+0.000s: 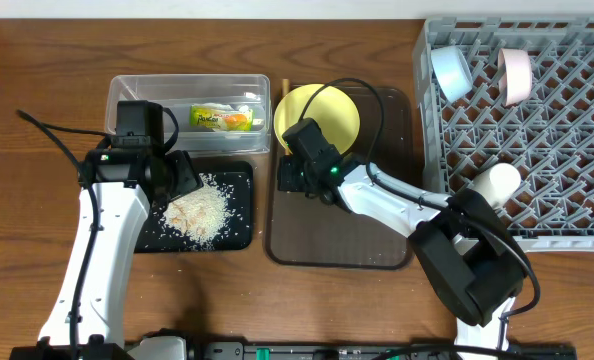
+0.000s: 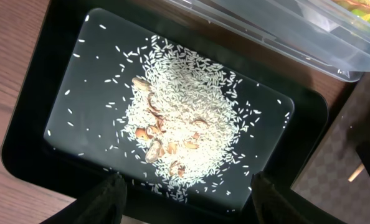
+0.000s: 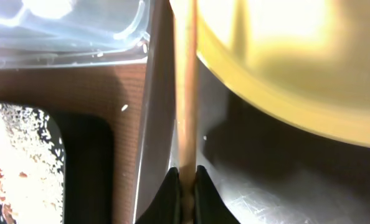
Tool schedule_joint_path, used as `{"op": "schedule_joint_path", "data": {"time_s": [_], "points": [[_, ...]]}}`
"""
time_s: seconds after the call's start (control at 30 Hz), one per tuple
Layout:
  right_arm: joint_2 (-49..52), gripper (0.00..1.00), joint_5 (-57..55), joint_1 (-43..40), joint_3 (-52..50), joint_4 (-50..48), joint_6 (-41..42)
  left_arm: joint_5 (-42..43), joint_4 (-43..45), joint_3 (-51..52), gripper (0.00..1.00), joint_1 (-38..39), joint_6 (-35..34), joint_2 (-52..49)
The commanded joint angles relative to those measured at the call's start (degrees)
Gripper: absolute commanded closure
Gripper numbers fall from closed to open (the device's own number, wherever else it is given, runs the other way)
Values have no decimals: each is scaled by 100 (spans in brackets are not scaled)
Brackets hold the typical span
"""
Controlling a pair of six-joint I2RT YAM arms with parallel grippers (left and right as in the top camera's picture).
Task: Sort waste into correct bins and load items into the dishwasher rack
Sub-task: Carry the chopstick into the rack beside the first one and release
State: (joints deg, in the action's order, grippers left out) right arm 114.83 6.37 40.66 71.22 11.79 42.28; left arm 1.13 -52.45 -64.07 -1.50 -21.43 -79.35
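Left gripper [image 1: 180,177] [image 2: 188,205]: spread wide, holding nothing, hanging over the black tray; both fingers [image 2: 101,199] frame the bottom of the left wrist view.
Black tray [image 1: 239,236] [image 2: 23,155]: on the table at front left, just in front of the tub.
Rice [image 1: 202,212] [image 2: 185,124]: heaped in the middle of the black tray, with stray grains scattered toward its rim (a few brown bits lie in the heap).
Tub [image 1: 117,100] [image 2: 284,31]: clear, at back left, its front wall close to the black tray.
Wrapper [image 1: 222,118]: lying flat inside the tub, toward its right half.
Chopsticks [image 1: 286,83] [image 3: 186,93]: lying along the left rim of the brown tray, between the tub and the plate; their count cannot be told.
Right gripper [image 1: 291,178] [image 3: 186,186]: fingers pressed together on the near end of the chopsticks (the wood runs straight up from the pinch in the right wrist view).
Plate [image 1: 322,115] [image 3: 284,62]: yellow, at the back of the brown tray, just right of the chopsticks.
Brown tray [image 1: 337,240]: centre of the table, between the black tray and the rack.
Rack [image 1: 557,150]: grey lattice crate filling the right side.
Blue bowl [image 1: 450,72]: on edge in the rack's back left corner.
White bowl [image 1: 515,75]: on edge just right of the blue bowl (its tint looks pinkish).
Cup [image 1: 495,182]: white, in the rack near its left wall, beside the right arm.
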Motion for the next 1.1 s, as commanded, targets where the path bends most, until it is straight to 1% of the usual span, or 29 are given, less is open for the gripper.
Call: {"op": "schedule_joint_path", "data": {"time_s": [0.0,0.17,0.33,0.47,0.6,0.67,0.8,0.9,0.97,1.07], "points": [[-111,99,-42,-103,79,66,-308,-26,0,9,32,-26,-52,0],[-632,99,-378,-332,76,684,-929,-26,0,9,32,-26,-52,0],[-1556,99,-861,-732,76,1659,-1845,-28,0,9,32,-26,-52,0],[-2306,99,-1327,-1239,76,2610,-2046,-28,2,9,32,-26,-52,0],[-2789,99,-1517,-1871,76,3357,-2417,-28,2,9,32,-26,-52,0],[-2903,99,-1515,-2227,76,3665,-2643,-28,2,9,32,-26,-52,0],[-2876,99,-1473,-2885,76,4083,-3526,-28,2,9,32,-26,-52,0],[-2804,99,-1314,-3276,72,4238,-3886,-26,2,9,32,-26,-52,0],[-2734,99,-1027,-3453,72,4236,-4083,-28,4,9,32,-26,-55,0],[-2616,99,-1049,-3563,70,4172,-4087,-26,2,9,32,-26,-52,0]]}}
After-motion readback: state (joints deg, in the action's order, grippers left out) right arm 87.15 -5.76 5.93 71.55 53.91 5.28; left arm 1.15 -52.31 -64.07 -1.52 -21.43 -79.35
